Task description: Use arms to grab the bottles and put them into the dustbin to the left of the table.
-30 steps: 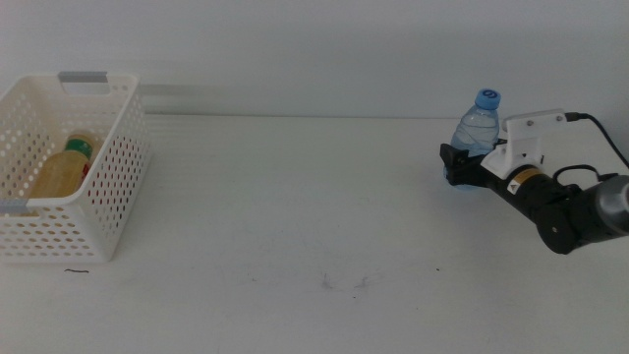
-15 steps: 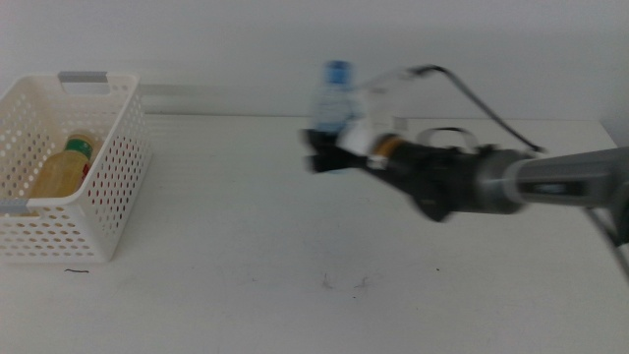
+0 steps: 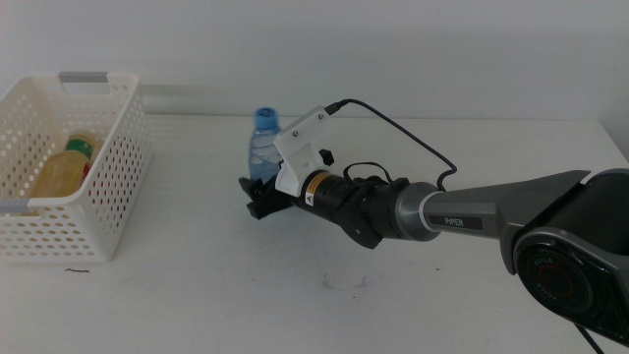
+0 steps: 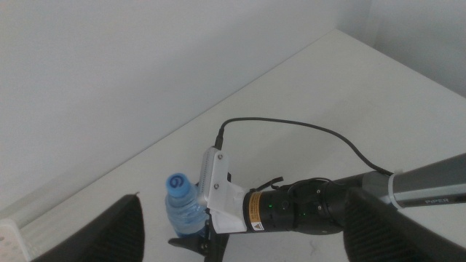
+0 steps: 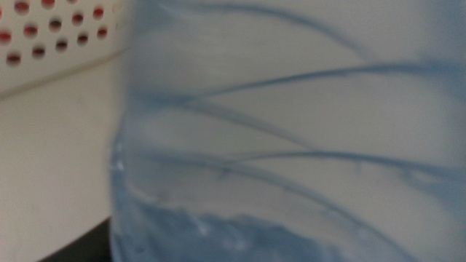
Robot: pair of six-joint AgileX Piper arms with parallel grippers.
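My right gripper (image 3: pixel 259 195) is opening around the small clear water bottle with the blue cap (image 3: pixel 262 146), which stands upright on the middle-left of the white table (image 3: pixel 413 295), right of the dustbin. The bottle fills the right wrist view (image 5: pixel 291 145). The dustbin (image 3: pixel 116 187) is a white holed basket at the far left, with the yellow-liquid bottle (image 3: pixel 65 167) lying inside. Red shows through its holes (image 5: pixel 20 9). My left gripper (image 4: pixel 246 212) is open and empty, high above, looking down on the bottle (image 4: pixel 182 204) and the right arm (image 4: pixel 306 211).
The right arm's black cable (image 3: pixel 393 123) loops above its wrist. A white wall runs behind the table's far edge (image 3: pixel 442 120). Faint scuff marks (image 3: pixel 344 283) lie on the table's near middle.
My right arm has swept left across the table with the water bottle in its jaws, from the far right side to just right of the basket.
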